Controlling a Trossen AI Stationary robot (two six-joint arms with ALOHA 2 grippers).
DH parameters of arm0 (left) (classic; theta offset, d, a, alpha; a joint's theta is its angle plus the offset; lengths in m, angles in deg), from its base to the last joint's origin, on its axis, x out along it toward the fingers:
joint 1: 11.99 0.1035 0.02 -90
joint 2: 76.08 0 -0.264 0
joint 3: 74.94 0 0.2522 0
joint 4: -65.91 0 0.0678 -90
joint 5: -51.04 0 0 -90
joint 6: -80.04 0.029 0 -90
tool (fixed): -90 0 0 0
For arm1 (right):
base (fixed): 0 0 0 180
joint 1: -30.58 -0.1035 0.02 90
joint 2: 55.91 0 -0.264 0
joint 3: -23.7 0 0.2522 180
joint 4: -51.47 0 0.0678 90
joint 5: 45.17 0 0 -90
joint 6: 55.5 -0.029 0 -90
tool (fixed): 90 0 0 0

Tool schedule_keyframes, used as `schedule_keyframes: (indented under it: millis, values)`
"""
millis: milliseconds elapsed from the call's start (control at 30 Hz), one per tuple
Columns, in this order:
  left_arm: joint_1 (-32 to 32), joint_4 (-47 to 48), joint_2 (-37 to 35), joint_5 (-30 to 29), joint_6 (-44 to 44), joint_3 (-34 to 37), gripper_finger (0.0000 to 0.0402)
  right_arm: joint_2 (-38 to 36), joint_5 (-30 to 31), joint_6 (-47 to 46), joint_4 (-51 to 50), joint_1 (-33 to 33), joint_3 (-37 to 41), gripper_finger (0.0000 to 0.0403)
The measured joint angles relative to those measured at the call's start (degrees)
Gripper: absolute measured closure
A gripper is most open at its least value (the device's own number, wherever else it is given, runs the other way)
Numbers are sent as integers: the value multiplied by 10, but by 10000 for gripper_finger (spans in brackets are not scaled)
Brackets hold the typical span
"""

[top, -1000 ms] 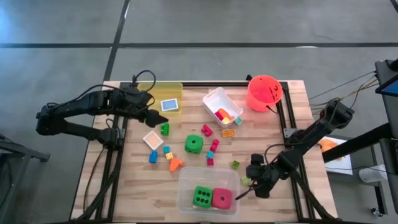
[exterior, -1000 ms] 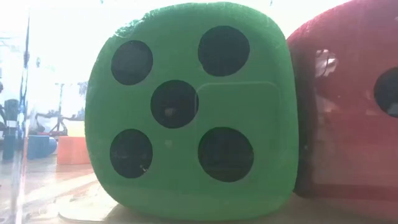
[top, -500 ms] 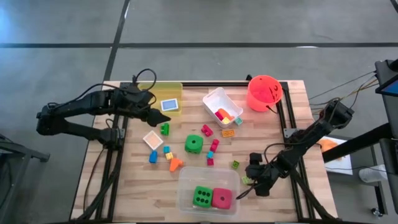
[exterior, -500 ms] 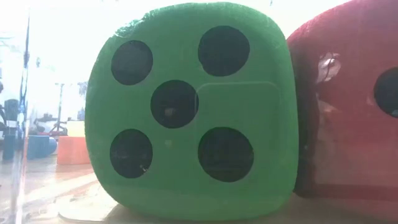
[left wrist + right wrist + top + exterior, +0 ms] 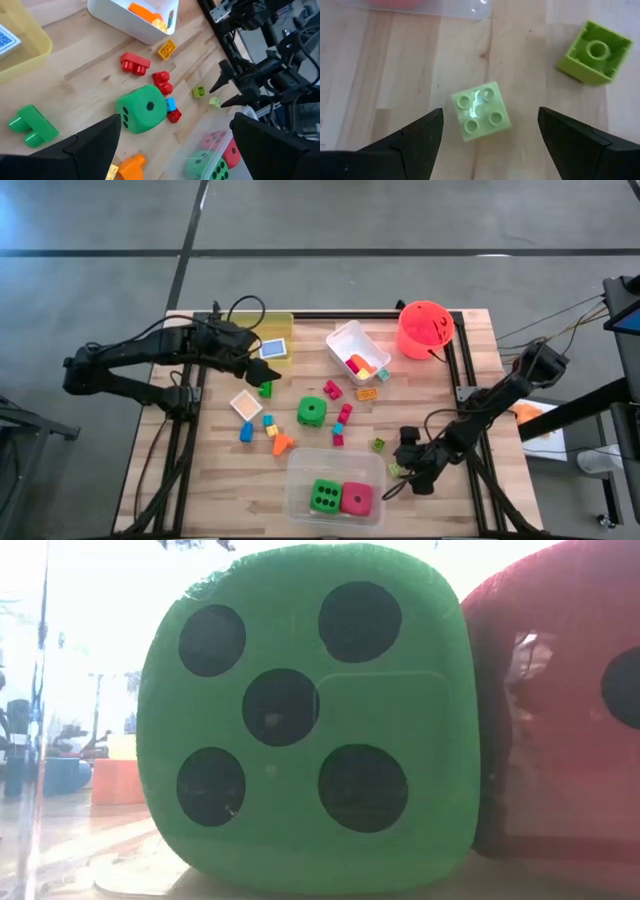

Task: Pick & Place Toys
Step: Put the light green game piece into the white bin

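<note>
Small bright toy blocks lie scattered over the wooden table (image 5: 210, 480). My right gripper (image 5: 490, 111) stands open near the front right (image 5: 398, 463). Its fingers flank a pale green four-stud block (image 5: 481, 111) lying studs up on the table, without touching it. A second green block (image 5: 594, 52) lies upside down just beyond. My left gripper (image 5: 262, 372) hangs open at the back left, above a green two-stud block (image 5: 31, 126). Farther off lies a loose green die (image 5: 141, 109). A green die (image 5: 300, 720) and a pink die (image 5: 560, 710) sit in the clear tub (image 5: 335, 485).
A yellow tub (image 5: 262, 340) with a blue tile stands at the back left. A white tub (image 5: 356, 352) with blocks stands at the back middle, and the orange bucket (image 5: 425, 328) at the back right. Red, pink, blue and orange blocks lie around the loose die.
My left gripper has crept a little toward the table's middle, still open, and now hangs over the green two-stud block. The toys have not moved.
</note>
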Motion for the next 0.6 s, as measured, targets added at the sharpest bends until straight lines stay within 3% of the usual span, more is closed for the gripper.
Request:
schedule_keyframes:
  millis: [300,600]
  values:
    - [-5,-48,-8,26,46,0,32,57,1,5,43,2,-9,101]
    - [-27,-124,-8,39,127,0,33,42,-18,-6,34,2,-9,258]
